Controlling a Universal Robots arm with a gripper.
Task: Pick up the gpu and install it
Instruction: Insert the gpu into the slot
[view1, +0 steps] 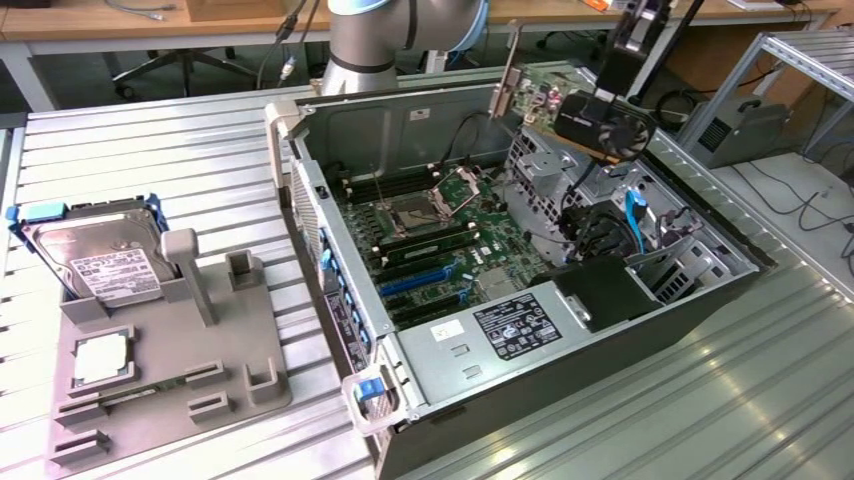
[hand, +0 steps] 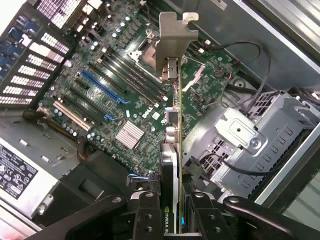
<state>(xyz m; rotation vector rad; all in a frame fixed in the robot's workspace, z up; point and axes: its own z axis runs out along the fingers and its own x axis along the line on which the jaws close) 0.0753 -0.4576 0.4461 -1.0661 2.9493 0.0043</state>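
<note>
The gpu (view1: 587, 120) hangs in the air above the far right part of the open computer case (view1: 707, 300), with its green board, black cooler and silvery bracket (view1: 509, 75) visible. My gripper (view1: 611, 92) is shut on the gpu from above. In the wrist view the gpu (hand: 170, 160) runs edge-on away from my gripper (hand: 172, 212), its metal bracket (hand: 172, 40) at the far end, over the motherboard (hand: 125, 65). The blue expansion slots (hand: 102, 85) lie below and to one side of the card, well apart from it.
A grey fixture (view1: 174, 340) at the exterior view's left holds the hard drive (view1: 100, 255) and a small square chip (view1: 100, 358). Inside the case are the power supply (view1: 514, 325), a metal drive cage (hand: 250, 145), cables and a silver heatsink (hand: 129, 134).
</note>
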